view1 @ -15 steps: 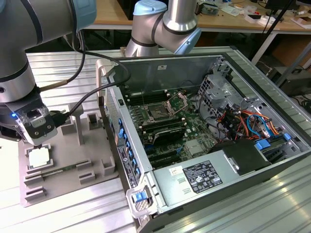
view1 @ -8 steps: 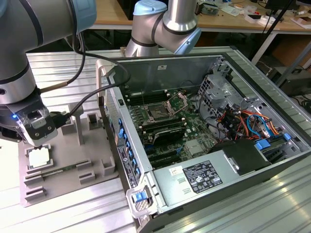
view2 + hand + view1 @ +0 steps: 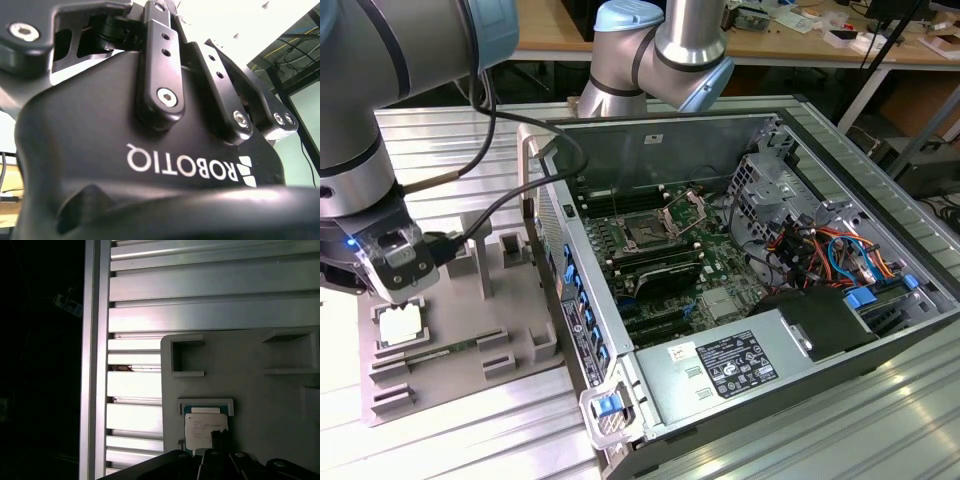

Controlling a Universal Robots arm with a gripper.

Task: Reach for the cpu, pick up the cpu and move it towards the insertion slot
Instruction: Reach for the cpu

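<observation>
The open computer with its slot sits right beside the grey tray, but a loose hold could drop the chip on the way. The gripper hangs just above the tray. If it comes down crooked, it might knock the chip askew. It is closed. The chip lies flat in its tray pocket, right under the gripper.
</observation>
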